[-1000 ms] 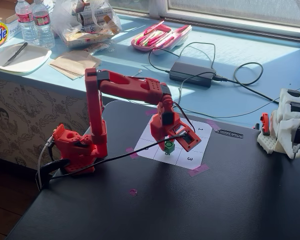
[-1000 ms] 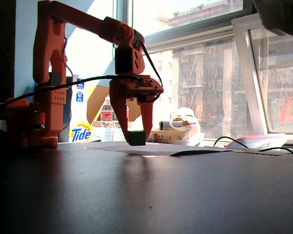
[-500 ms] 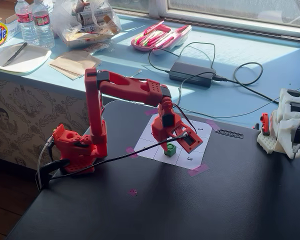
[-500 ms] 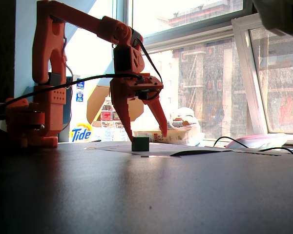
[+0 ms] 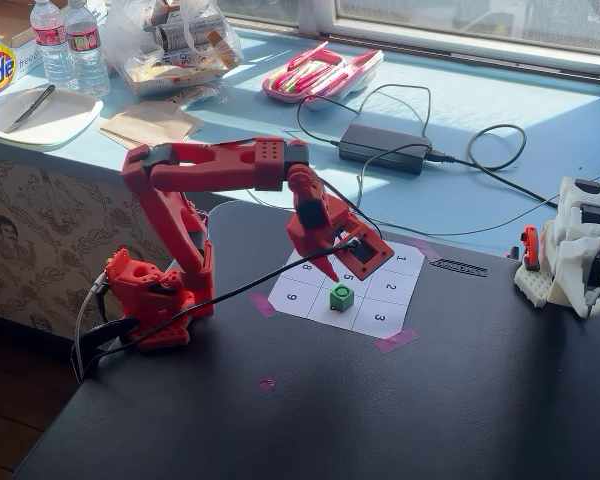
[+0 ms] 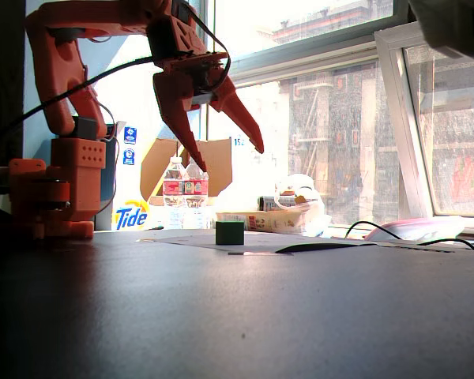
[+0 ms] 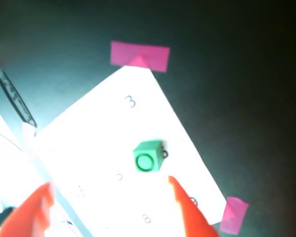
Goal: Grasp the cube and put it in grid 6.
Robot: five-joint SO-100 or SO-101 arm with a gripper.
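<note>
The cube sits on the numbered sheet; the end effector hangs spread wide and empty at its 12 o'clock.

The tiny bright green cube is sitting alone on the white numbered paper sheet, with open air all round; the red gripper is hanging spread above it.

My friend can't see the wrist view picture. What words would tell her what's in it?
A small green cube sits on a white numbered paper sheet taped with pink tape to a dark table. The open red gripper hangs above, touching nothing.
</note>
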